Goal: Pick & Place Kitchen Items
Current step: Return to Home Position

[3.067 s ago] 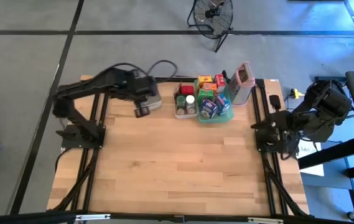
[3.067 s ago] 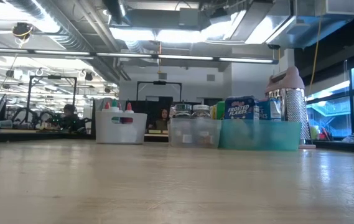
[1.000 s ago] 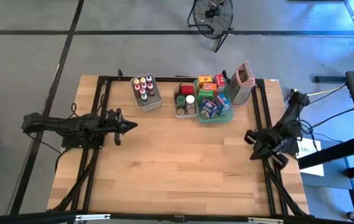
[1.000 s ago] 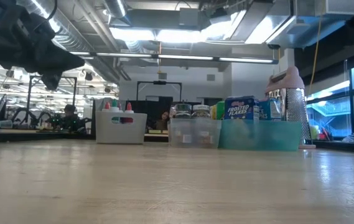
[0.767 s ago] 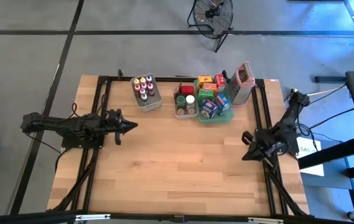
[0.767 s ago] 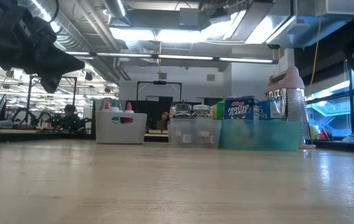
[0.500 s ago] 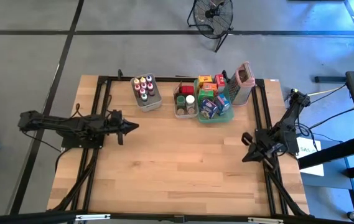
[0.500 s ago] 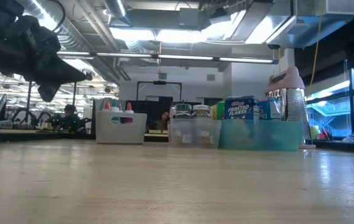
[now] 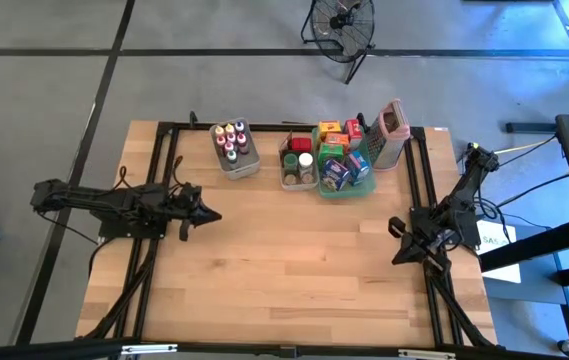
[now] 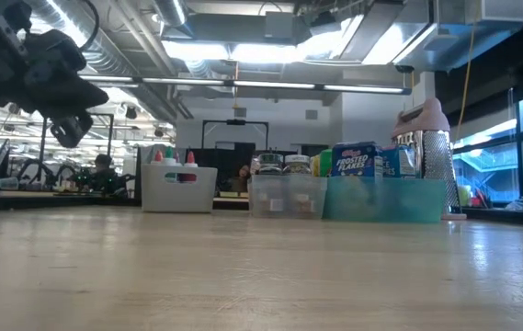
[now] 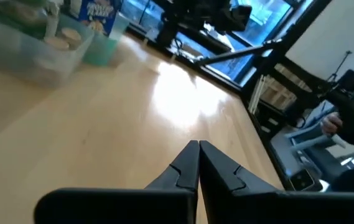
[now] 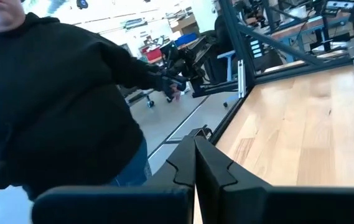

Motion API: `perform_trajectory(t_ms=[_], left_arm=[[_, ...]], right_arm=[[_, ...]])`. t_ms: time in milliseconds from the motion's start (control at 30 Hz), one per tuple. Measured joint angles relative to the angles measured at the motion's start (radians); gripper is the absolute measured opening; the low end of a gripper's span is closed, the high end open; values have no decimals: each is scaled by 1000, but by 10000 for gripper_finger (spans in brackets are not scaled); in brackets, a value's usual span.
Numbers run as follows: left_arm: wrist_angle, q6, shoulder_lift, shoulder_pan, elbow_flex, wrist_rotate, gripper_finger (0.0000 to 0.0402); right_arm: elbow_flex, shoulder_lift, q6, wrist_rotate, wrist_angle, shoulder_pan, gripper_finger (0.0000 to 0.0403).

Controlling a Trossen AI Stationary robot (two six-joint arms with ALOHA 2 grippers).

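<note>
Now dark left arm [image 9: 114, 203] and right arm [image 9: 451, 210] rest pulled back, jaws together, empty; small bottles [image 9: 230, 140] and boxes [image 9: 339, 150] all binned.

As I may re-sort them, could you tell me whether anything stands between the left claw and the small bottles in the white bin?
Nothing visible does. Only bare table lies between the shut left claw and the small bottles in the white bin; the bin's own wall surrounds them.

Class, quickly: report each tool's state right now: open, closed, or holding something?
Left tool: closed, holding nothing.
Right tool: closed, holding nothing.
</note>
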Motion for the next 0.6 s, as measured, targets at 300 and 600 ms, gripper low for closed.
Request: perform_trajectory(t_ms=[300, 600], left_arm=[[-4, -57, 2, 0, 0, 57, 2], [-13, 144, 2, 0, 0, -66, 13]], right_arm=[[0, 0, 26, -11, -2, 0, 2], [0, 0, 28, -163, -14, 0, 3]])
